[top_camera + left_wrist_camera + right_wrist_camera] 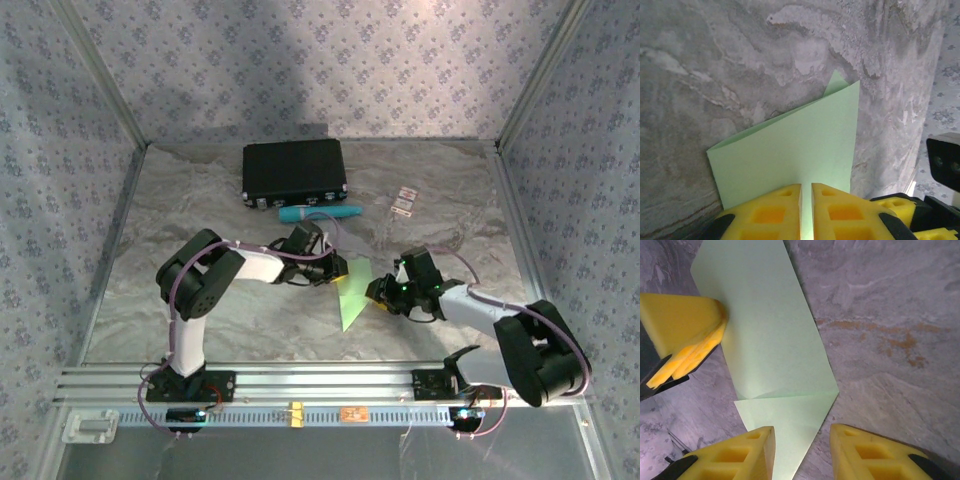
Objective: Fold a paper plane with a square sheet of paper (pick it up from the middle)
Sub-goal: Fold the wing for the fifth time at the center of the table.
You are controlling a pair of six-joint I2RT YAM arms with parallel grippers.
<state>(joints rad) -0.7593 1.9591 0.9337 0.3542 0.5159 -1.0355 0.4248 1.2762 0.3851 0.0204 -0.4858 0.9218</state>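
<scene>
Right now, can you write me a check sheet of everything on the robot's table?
Surface: grey marbled table, with a brownish stain.
Job's things: pale green sheet of paper, partly folded, lying between the arms.
Clutter: black case, teal tube just in front of it, two small cards to the right.
Grippers: left end effector nearly shut, tips at the sheet's edge; right end effector open, at the sheet's right edge.
Cables: purple cables run along both arms.
Surroundings: flowered walls; metal rail at the near edge.
</scene>
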